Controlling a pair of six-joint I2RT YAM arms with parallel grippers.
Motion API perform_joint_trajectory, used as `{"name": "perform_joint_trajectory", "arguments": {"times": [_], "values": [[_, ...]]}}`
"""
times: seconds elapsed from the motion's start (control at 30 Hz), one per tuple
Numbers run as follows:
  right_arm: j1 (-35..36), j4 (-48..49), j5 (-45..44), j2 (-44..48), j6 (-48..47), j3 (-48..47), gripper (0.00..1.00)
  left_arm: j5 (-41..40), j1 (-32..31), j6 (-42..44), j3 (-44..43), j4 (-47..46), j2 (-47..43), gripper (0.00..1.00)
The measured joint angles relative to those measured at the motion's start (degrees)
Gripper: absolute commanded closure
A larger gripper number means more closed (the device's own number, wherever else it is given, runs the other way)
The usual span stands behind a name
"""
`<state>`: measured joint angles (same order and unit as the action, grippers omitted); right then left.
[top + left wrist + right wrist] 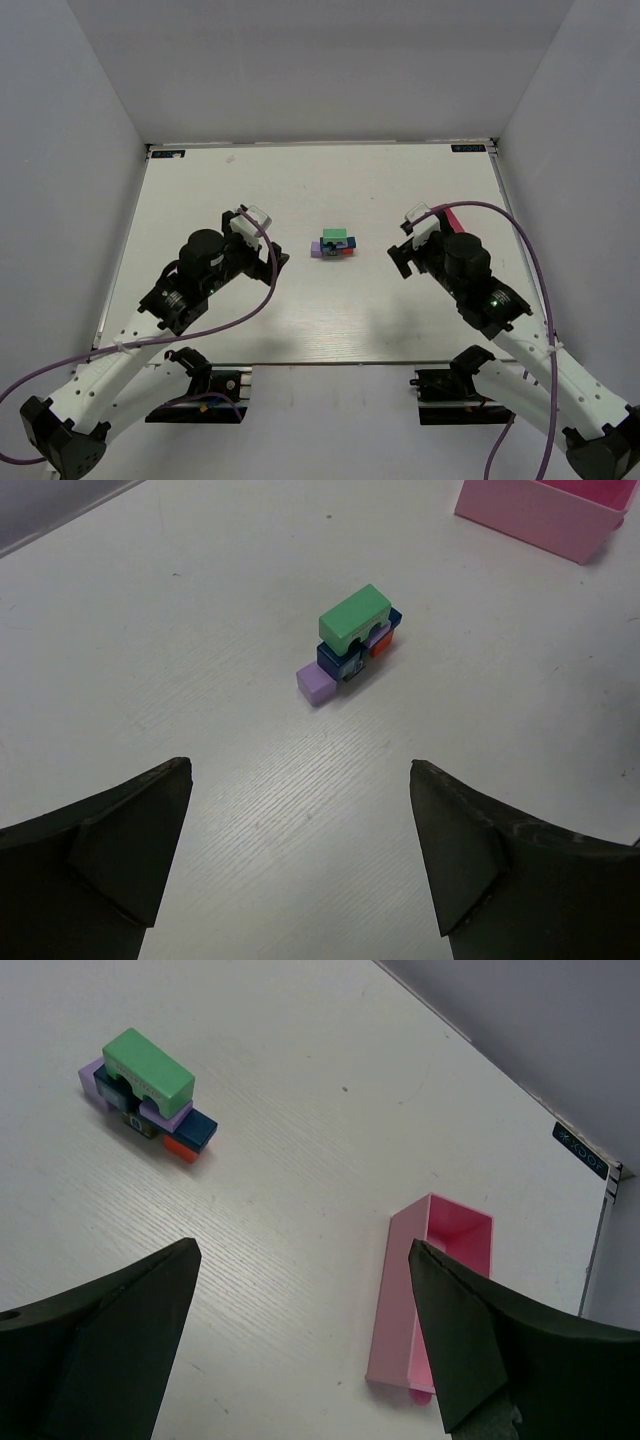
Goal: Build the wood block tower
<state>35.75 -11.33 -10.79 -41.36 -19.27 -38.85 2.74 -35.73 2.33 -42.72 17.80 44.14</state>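
Observation:
The tower (336,245) stands at the middle of the table, a compact stack of wood blocks with a green brick (354,616) on top and blue, red and purple blocks below. It also shows in the right wrist view (148,1088). A purple cube (317,685) sits at its base. My left gripper (300,780) is open and empty, to the left of the tower and apart from it. My right gripper (305,1255) is open and empty, to the right of the tower.
A pink rectangular tray (432,1295) lies on the table at the right, behind my right gripper; it also shows in the left wrist view (545,515) and the top view (455,222). White walls enclose the table on three sides.

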Motion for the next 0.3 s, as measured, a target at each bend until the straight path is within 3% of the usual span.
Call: {"name": "perform_joint_trajectory", "arguments": {"times": [0.3], "values": [[0.00,1.44,-0.83,-0.22,-2.38,3.50,0.09,0.66,0.00,1.27,0.02,0.15,-1.03,0.00]]}}
